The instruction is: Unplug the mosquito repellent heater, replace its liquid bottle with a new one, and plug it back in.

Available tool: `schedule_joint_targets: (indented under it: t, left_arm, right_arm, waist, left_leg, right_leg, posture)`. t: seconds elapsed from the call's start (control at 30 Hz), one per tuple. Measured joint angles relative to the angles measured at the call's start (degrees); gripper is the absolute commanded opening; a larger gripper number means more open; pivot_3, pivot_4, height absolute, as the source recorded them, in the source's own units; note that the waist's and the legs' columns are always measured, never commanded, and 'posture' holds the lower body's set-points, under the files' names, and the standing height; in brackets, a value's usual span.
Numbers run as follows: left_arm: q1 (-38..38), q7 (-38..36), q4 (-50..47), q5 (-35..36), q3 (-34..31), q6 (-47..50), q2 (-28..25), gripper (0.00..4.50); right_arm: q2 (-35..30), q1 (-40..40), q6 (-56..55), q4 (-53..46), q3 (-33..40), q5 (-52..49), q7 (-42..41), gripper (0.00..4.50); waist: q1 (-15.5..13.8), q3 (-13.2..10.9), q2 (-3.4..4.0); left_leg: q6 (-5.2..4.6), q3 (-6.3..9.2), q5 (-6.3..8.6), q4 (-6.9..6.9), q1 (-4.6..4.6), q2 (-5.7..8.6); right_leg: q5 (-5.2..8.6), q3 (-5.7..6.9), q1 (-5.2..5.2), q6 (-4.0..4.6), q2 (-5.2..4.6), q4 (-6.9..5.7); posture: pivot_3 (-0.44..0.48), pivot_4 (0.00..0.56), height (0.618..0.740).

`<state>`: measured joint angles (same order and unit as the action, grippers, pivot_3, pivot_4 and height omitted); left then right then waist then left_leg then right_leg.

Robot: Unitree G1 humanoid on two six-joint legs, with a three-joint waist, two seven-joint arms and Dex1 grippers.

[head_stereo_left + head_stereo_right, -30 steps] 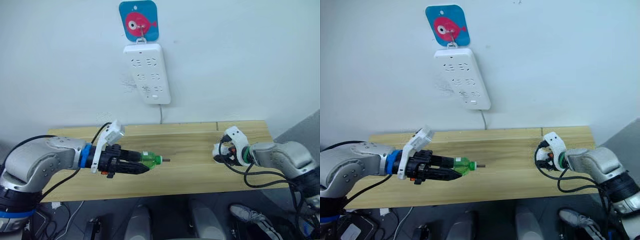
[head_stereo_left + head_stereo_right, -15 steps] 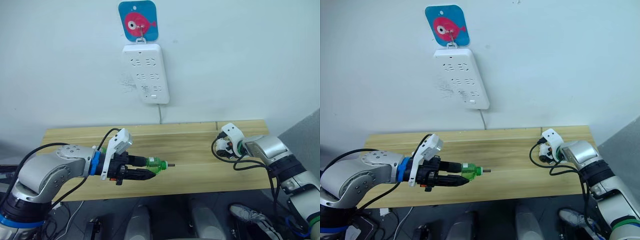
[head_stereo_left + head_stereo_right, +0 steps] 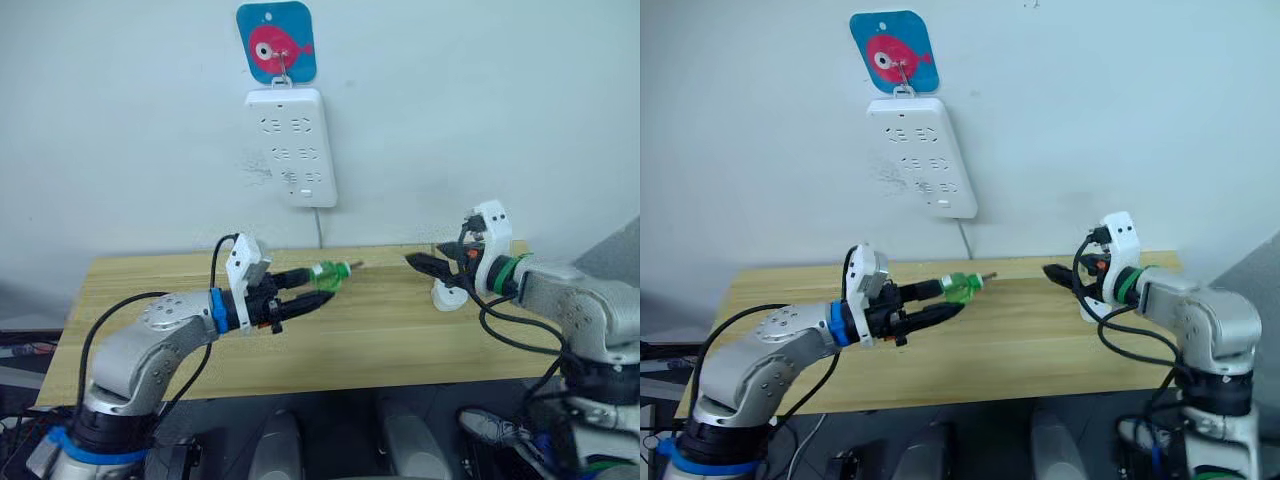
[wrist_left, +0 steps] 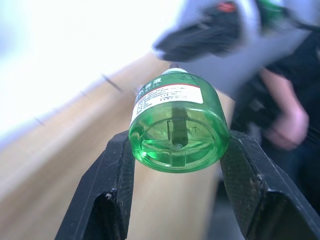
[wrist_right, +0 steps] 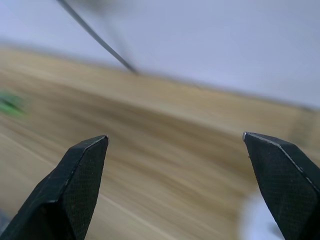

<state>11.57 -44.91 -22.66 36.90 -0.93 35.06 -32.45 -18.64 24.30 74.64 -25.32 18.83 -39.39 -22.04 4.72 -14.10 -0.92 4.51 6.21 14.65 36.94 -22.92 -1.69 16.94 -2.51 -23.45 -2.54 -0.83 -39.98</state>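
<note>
your left pincer (image 4: 175,165) is clamped on a small green liquid bottle (image 4: 176,127), one black finger (image 4: 107,200) pressed on each side of its round base. through the clear green plastic you can see a thin stem running up the middle, and a white label with small print wraps the body; whether it holds liquid is not clear. from the head views the bottle (image 3: 324,275) is held sideways above the wooden surface (image 3: 380,340), its thin wick tip pointing toward your right arm. your left arm reaches in from the lower left with the elbow bent and the forearm angled up and across the surface. your right pincer (image 3: 428,264) is raised above the right part of the surface with its fingers pointing toward the bottle, and the right wrist view shows its two black fingertips (image 5: 80,170) spread well apart with nothing between them. the mosquito repellent heater (image 3: 447,295) sits on the surface just under your right pincer, a small white rounded shape partly hidden by the wrist and its cables. on the wall behind, a white power strip (image 3: 293,146) hangs from a blue hook plate with a pink fish (image 3: 276,42), its cord dropping behind the surface. the left wrist view catches the dark blurred right pincer beyond the bottle.
</note>
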Motion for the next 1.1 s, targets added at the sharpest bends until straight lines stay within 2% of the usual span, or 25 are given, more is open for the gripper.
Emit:
schedule_joint_targets:
  t: [0.07,0.13,0.2,0.3,0.57,0.9,1.0,1.1]
  left_arm:
    - [0.09,1.56,1.01,-2.63,-0.08,-4.63,2.95,2.16]
    - [0.60,1.92,1.56,-4.77,0.45,-8.21,4.61,2.16]
    - [1.33,1.86,2.42,-7.03,0.93,-11.84,6.02,2.16]
    - [2.22,1.82,3.03,-9.11,2.06,-14.43,7.05,2.16]
    - [2.65,2.10,4.67,-11.77,4.39,-17.10,9.22,2.16]
    - [3.75,4.30,4.95,-13.45,5.29,-18.54,11.59,2.16]
    - [3.74,4.37,4.91,-13.52,5.31,-18.87,11.59,2.16]
    - [3.63,4.36,4.71,-13.50,5.28,-19.29,11.55,2.16]
  right_arm:
    - [9.25,-2.06,0.90,-3.62,5.65,-6.22,3.51,4.50]
    - [15.91,-2.32,2.46,-3.91,9.52,-12.88,7.61,4.50]
    - [21.29,-2.35,2.57,-3.88,11.14,-16.49,12.57,4.50]
    - [25.73,-2.30,1.69,-3.49,10.74,-19.80,18.11,4.50]
    - [26.98,-0.34,-4.53,1.22,5.07,-31.10,27.41,4.50]
    - [26.93,-0.34,-11.99,4.60,-3.15,-37.45,31.10,4.50]
    - [26.34,-0.35,-13.98,5.39,-4.43,-38.47,31.61,3.94]
    - [25.53,-0.69,-16.05,5.76,-4.87,-39.17,32.34,2.88]
  waist:
    - [0.02,0.01,0.01]
    - [0.06,0.02,0.02]
    - [0.11,0.05,0.07]
    - [0.27,0.07,0.11]
    - [0.44,0.09,0.14]
    - [0.40,0.09,0.14]
    - [0.39,0.09,0.13]
    - [0.37,0.09,0.13]
  left_leg:
    - [0.00,-0.03,0.00,0.00,0.00,0.00]
    - [0.01,-0.08,-0.01,0.02,0.00,0.04]
    - [0.02,-0.07,-0.01,0.02,0.02,0.05]
    - [0.02,-0.07,-0.01,0.00,0.02,0.06]
    - [0.01,-0.06,-0.01,-0.01,0.01,0.05]
    - [0.01,-0.04,-0.01,-0.01,0.00,0.05]
    - [0.01,-0.03,-0.01,-0.01,0.00,0.04]
    - [0.01,-0.04,-0.01,0.00,-0.01,0.04]
  right_leg:
    - [0.00,-0.02,0.00,0.00,-0.01,-0.01]
    - [-0.02,-0.06,0.01,-0.02,-0.05,-0.01]
    - [-0.02,-0.05,0.00,-0.02,-0.06,-0.02]
    - [-0.02,-0.04,0.00,-0.02,-0.05,-0.01]
    - [-0.02,-0.03,-0.02,-0.01,-0.04,-0.03]
    - [-0.02,-0.01,-0.02,-0.02,-0.03,-0.03]
    - [-0.02,-0.01,-0.02,-0.02,-0.03,-0.03]
    - [-0.02,-0.01,-0.02,-0.02,-0.03,-0.03]
  posture:
    - [-0.123,0.201,0.725]
    - [-0.121,0.201,0.725]
    - [-0.119,0.199,0.725]
    - [-0.114,0.195,0.725]
    - [-0.105,0.190,0.725]
    - [-0.092,0.191,0.725]
    - [-0.093,0.192,0.725]
    - [-0.093,0.193,0.725]
